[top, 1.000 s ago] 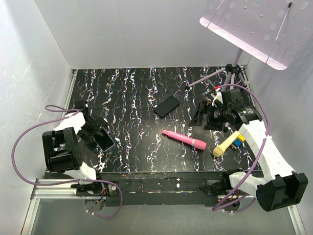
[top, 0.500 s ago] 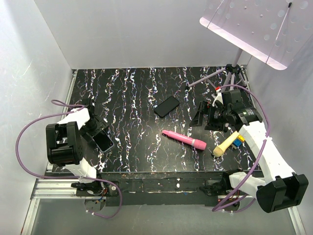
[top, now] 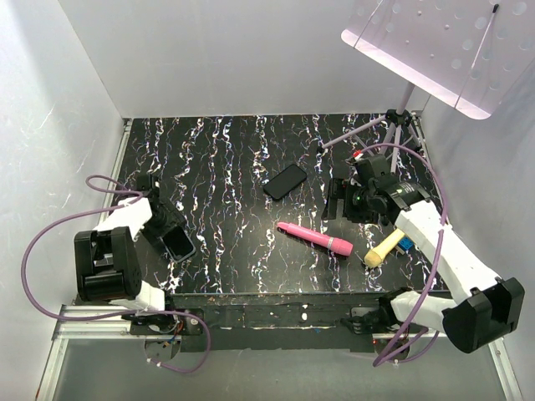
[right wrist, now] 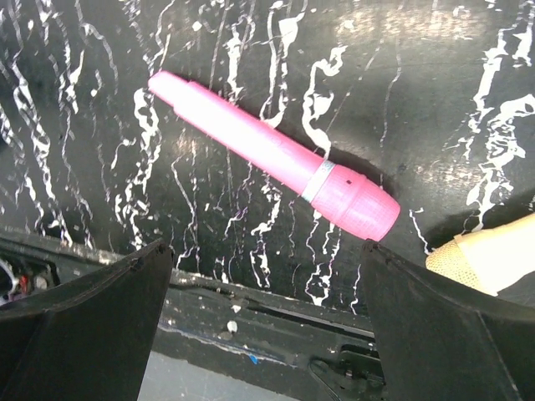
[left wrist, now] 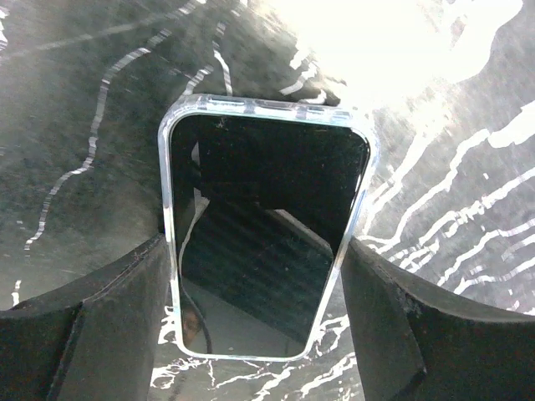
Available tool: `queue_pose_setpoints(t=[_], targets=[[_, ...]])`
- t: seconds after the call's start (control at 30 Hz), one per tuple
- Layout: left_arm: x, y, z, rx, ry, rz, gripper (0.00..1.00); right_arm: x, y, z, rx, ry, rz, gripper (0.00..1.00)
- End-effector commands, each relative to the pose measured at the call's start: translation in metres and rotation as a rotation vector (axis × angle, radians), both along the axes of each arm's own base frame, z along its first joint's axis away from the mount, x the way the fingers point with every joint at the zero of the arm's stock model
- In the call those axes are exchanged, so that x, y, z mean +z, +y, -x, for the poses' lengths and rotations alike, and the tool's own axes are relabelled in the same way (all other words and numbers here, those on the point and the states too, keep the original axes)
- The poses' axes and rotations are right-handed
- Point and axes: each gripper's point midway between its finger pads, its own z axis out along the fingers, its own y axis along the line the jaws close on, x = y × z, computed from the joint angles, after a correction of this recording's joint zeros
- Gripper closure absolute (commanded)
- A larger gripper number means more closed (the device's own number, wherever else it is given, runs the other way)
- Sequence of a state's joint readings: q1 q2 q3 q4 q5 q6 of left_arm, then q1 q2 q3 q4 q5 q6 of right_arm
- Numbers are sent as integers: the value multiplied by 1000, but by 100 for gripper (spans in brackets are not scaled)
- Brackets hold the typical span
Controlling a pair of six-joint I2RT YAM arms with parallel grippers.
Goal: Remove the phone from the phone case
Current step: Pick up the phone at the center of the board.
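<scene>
Left hand (top: 167, 231) low and gripping, right hand (top: 338, 201) hovering, spread

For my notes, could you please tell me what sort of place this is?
Probably a robot test booth: white walls enclose a black marbled table, lit by a panel on a tripod.

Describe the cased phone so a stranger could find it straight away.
Start at the black marbled table and go to its near left part, where the left pincer reaches down. Between its fingers is the phone, screen up. Unlike the bare black phone at mid-table, it sits in a clear phone case whose see-through rim frames the glossy screen.
</scene>
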State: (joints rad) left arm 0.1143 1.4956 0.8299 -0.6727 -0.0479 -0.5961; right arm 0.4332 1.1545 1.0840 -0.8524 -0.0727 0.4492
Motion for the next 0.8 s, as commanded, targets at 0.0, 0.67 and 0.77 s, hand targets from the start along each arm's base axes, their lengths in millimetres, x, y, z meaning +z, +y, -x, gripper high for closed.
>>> queue_pose_setpoints(t=[0.0, 0.67, 0.77], targets=[[23, -27, -12, -139, -141, 99, 95, 14, -2, -27, -129, -82, 6, 2], [147, -156, -18, 77, -354, 725, 100, 68, 188, 21, 423, -416, -525, 5], [157, -174, -17, 138, -351, 810, 100, 69, 210, 24, 444, -405, -565, 9]])
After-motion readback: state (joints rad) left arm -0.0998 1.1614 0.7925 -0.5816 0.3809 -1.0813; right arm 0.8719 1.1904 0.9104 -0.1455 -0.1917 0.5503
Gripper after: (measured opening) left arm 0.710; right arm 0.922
